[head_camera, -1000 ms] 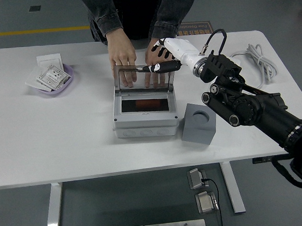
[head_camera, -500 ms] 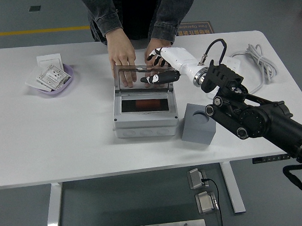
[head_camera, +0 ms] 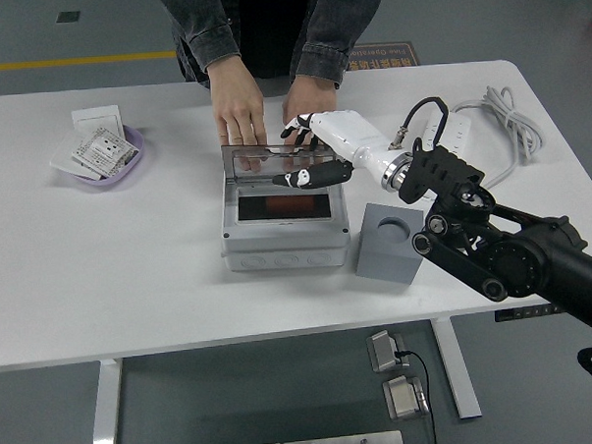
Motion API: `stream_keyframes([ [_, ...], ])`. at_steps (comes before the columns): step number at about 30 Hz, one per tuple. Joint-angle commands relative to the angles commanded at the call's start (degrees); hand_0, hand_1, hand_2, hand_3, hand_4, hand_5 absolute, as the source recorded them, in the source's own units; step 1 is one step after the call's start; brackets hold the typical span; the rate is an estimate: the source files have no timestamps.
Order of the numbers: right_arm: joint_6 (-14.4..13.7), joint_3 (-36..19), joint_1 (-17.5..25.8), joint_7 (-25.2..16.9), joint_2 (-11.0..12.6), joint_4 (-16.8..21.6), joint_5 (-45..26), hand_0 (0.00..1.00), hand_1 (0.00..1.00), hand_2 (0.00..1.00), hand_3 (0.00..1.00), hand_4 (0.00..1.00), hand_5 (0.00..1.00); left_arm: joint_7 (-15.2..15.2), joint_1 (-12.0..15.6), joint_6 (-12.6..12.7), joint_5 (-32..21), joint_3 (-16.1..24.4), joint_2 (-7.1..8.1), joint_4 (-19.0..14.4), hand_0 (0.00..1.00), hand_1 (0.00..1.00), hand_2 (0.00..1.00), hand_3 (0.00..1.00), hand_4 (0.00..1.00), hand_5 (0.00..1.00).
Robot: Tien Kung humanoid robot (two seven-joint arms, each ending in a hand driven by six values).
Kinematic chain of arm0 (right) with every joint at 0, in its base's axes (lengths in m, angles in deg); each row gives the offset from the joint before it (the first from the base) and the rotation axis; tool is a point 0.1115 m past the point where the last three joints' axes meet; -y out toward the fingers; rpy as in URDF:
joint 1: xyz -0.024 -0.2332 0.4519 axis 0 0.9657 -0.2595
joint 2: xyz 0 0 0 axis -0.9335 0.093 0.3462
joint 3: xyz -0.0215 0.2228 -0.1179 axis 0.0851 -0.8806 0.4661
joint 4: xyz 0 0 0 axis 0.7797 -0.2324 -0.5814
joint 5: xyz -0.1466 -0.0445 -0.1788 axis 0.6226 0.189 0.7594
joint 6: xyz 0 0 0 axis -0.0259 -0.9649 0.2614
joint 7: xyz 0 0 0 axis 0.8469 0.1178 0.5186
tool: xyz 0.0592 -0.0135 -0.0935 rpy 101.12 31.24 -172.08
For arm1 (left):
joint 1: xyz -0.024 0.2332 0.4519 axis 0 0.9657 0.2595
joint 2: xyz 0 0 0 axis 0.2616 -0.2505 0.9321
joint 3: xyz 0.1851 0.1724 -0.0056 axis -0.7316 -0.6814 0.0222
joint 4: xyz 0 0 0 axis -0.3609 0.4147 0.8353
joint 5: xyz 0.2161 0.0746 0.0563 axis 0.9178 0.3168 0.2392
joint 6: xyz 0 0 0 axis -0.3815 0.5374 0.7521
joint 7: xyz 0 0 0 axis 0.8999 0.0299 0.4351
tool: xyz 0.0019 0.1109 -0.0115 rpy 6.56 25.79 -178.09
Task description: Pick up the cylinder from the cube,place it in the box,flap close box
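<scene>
The right hand, white-shelled with black fingers, is seen stretched over the top edge of the clear flap of the grey box, its fingers half curled, with nothing clasped in them; one black finger is laid across the front of the flap, which stands tilted partly open. Directly below the hand, inside the box's open window, a reddish cylinder is visible lying in the dark interior. Just beyond the hand, on the far side of the flap, a person's two hands are pressed to the table: one is set flat to the left of the robot hand behind the flap, the other is partly hidden behind the robot hand's white shell. Below and to the right of the hand, beside the box's right wall, a grey cube with a round hole in its top is shown empty. The black forearm is carried back from the wrist toward the lower right corner. Further right, a coiled white cable is laid on the white table. Far to the left of the hand, a purple dish holding white packets is placed near the table's left edge.
</scene>
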State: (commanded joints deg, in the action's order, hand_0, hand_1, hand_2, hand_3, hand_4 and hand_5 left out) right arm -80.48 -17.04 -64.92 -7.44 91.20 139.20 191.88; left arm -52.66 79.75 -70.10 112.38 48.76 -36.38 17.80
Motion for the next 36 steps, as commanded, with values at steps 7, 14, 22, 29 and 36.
stream_keyframes([
  [7, -0.05, 0.63, 1.96, 0.8, 1.9, 4.8, 0.76, 0.42, 0.521, 0.648, 0.743, 0.967, 0.674, 0.05, 0.06, -0.02, -0.08, -0.05, -0.02, 0.0, 0.65, 0.698, 0.675, 0.712, 0.783, 0.512],
  [14, -0.17, 2.06, 3.79, 1.1, 2.93, 7.08, 0.76, 0.396, 0.511, 0.649, 0.744, 0.965, 0.675, 0.17, 0.06, -0.01, -0.6, -0.51, -0.2, 0.0, 0.648, 0.699, 0.675, 0.712, 0.783, 0.513],
  [22, 0.02, 2.83, 4.7, 1.96, 3.75, 9.75, 1.71, 0.365, 0.502, 0.651, 0.746, 0.96, 0.678, 0.15, 0.09, -0.05, -0.3, -0.36, -0.22, 0.0, 0.649, 0.699, 0.676, 0.713, 0.784, 0.513],
  [29, 0.22, 2.46, 5.55, 2.12, 3.63, 9.8, 1.85, 0.361, 0.503, 0.65, 0.746, 0.956, 0.676, 0.11, 0.08, -0.1, -0.17, -0.34, -0.34, 0.0, 0.649, 0.699, 0.676, 0.713, 0.783, 0.513],
  [36, 0.78, -4.92, 9.58, 2.36, 4.28, 10.3, 4.17, 0.356, 0.498, 0.656, 0.747, 0.954, 0.677, -0.01, 0.45, -0.18, 0.57, 0.38, -0.28, 0.0, 0.649, 0.699, 0.676, 0.713, 0.785, 0.515],
])
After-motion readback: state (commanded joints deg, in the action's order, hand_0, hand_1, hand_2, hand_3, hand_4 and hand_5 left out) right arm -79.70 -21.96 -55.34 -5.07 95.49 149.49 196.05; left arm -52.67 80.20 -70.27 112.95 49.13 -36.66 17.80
